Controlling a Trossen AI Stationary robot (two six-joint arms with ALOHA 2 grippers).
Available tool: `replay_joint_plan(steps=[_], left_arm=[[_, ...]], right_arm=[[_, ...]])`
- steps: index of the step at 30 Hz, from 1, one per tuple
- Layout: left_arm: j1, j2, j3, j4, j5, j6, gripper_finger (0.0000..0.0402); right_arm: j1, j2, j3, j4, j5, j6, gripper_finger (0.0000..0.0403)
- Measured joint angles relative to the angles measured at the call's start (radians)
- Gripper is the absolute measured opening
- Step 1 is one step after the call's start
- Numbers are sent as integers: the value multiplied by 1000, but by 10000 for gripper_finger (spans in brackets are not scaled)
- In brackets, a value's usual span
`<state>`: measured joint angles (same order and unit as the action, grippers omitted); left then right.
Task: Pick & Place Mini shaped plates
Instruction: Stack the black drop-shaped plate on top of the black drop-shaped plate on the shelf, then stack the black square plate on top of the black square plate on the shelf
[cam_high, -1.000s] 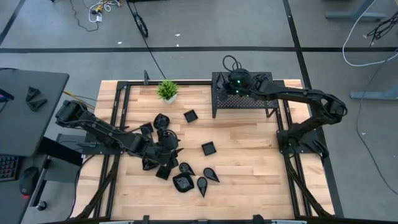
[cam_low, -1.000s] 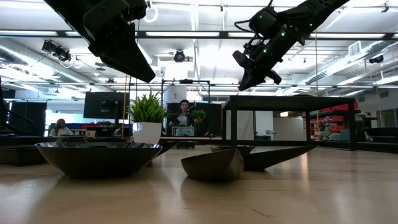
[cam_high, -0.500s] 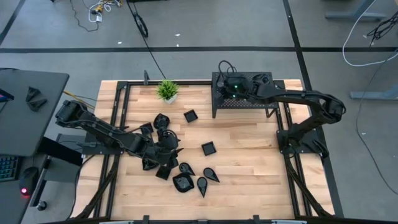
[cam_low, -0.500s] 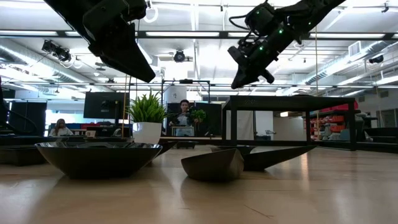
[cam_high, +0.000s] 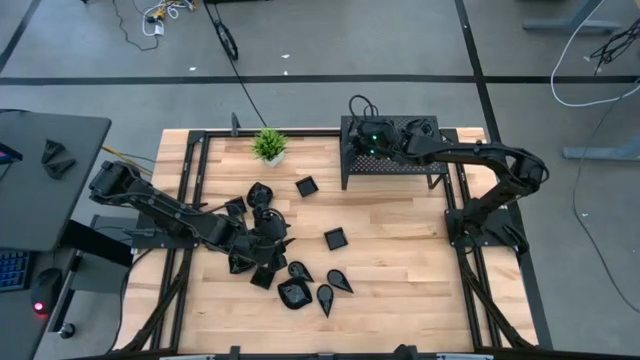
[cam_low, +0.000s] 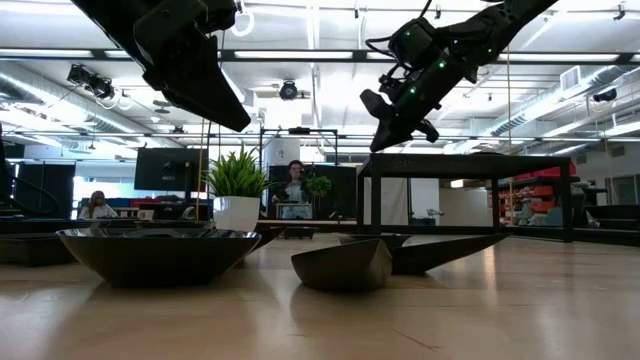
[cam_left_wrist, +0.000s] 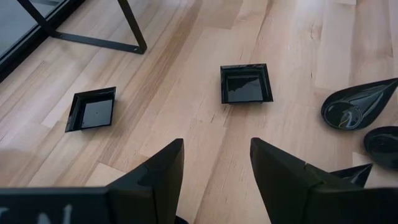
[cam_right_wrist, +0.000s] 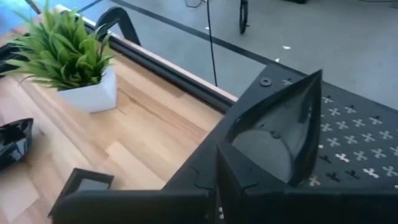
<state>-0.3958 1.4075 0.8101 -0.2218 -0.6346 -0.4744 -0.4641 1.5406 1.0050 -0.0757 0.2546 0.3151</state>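
Several glossy black mini plates lie flat on the wooden table: square ones (cam_high: 306, 186) (cam_high: 335, 238), teardrop ones (cam_high: 340, 281) (cam_high: 325, 297), and a cluster (cam_high: 260, 193). My left gripper (cam_high: 280, 236) hovers open above the table's middle left. The left wrist view shows nothing between its fingers, with a square plate (cam_left_wrist: 246, 84) ahead of them. My right gripper (cam_high: 364, 135) is shut on a pointed mini plate (cam_right_wrist: 280, 134) above the left end of the black perforated rack (cam_high: 400, 160). My right gripper pinches the pointed plate by its wide end's rim (cam_right_wrist: 249, 155) between its two fingers. The fingers slant down toward the table's left. The plate stands tilted ahead of them, hollow side toward the wrist camera, its tip (cam_right_wrist: 316, 78) away from the fingers. It seems to be clear of the rack top.
A small green potted plant (cam_high: 269, 146) stands at the table's far edge, left of the rack. Black frame rails (cam_high: 190, 170) run along the table's sides. Bare wood lies between the rack and the near right corner (cam_high: 410, 260).
My right gripper has carried the plate toward the table's left along the rack top and sunk a little, staying shut on it.
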Motion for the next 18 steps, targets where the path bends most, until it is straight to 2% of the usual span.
replay_joint_plan(steps=[13,18], left_arm=[[0,0,0,1,0,-1,193],[0,0,0,1,0,-2,193]], right_arm=[[-11,-13,0,-13,-1,10,9],[19,-50,0,26,-1,7,9]])
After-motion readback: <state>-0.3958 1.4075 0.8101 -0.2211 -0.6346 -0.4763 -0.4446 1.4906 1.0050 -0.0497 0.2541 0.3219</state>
